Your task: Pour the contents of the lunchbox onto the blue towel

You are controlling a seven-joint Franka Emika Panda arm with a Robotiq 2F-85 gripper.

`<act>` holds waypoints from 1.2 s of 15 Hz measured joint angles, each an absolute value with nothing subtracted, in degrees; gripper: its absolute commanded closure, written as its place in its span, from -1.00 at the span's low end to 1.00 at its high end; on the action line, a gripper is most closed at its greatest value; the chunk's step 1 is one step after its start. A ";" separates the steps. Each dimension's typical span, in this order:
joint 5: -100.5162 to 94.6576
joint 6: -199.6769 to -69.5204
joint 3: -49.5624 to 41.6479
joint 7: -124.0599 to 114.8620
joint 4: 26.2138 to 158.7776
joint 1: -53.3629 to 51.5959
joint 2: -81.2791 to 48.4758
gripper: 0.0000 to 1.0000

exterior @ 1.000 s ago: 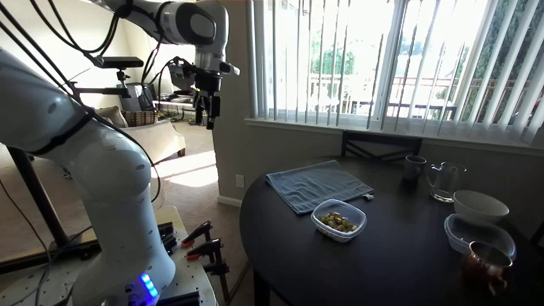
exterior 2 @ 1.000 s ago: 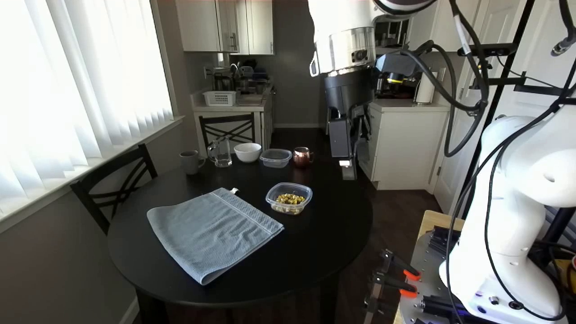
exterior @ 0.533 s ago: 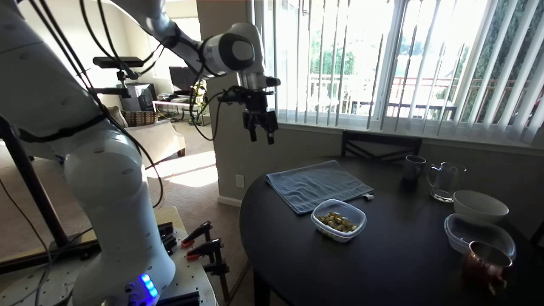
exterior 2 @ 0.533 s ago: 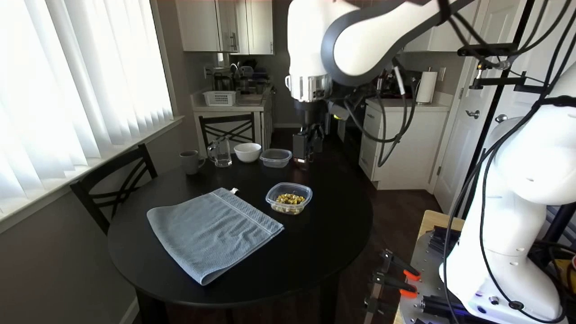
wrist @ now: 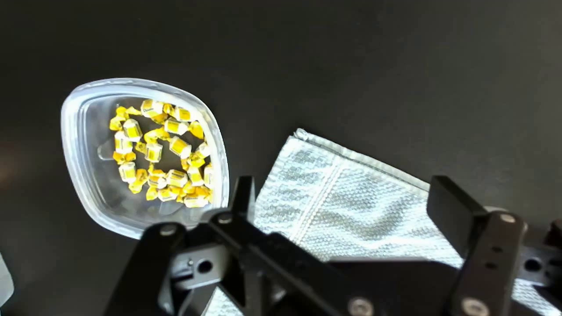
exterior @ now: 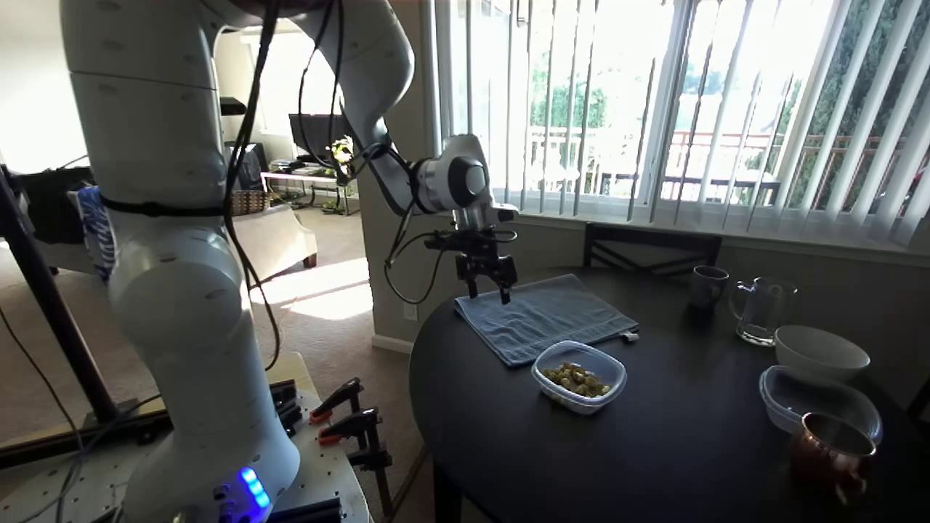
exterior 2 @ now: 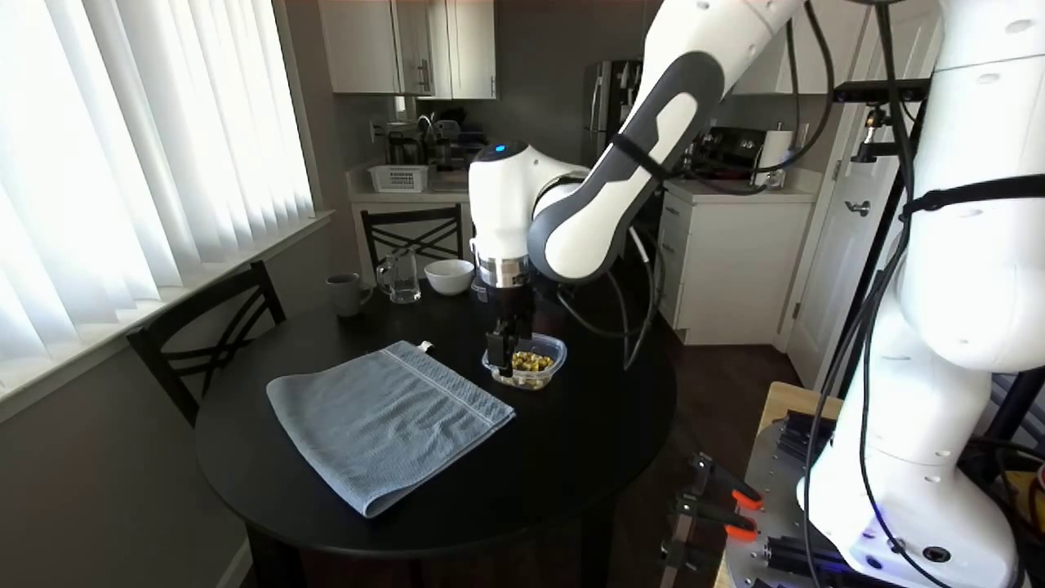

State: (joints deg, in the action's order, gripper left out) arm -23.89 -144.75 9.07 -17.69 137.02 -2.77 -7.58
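The lunchbox [exterior: 563, 354] is a small clear plastic container on the dark table. It stands upright beside the blue towel [exterior: 541, 312]. The contents, small yellow-wrapped pieces [wrist: 178, 147], lie in the lunchbox [wrist: 74, 131] in the wrist view. The towel lies flat, slightly rumpled, in both exterior views [exterior 2: 375, 425]. It also shows under the jaws in the wrist view [wrist: 316, 193]. My gripper [wrist: 347, 193] is open, with nothing between its fingers. In an exterior view the gripper [exterior: 489, 296] hangs above the table edge side of the towel. In an exterior view the gripper [exterior 2: 506, 359] partly hides the lunchbox.
A mug [exterior: 707, 287], a glass pitcher [exterior: 763, 309], a white bowl [exterior: 821, 352], a second clear container [exterior: 781, 418] and a copper mug [exterior: 832, 457] stand on the far part of the table. Chairs [exterior 2: 220, 327] stand at the table's edge.
The arm has swung out over the table and the gripper has come down towards the towel and lunchbox. The lunchbox, its contents and the towel have not moved.
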 measured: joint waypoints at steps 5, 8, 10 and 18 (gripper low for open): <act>-31.01 -147.11 2.00 -23.74 131.16 -7.75 -17.48 -1.00; -30.54 -147.88 -0.60 -23.96 127.54 -9.15 -21.04 -1.00; -28.54 -148.82 -2.53 -23.94 125.15 -8.94 -23.26 -1.00; -17.74 -149.77 -5.25 -19.99 119.82 -5.28 -29.64 -1.00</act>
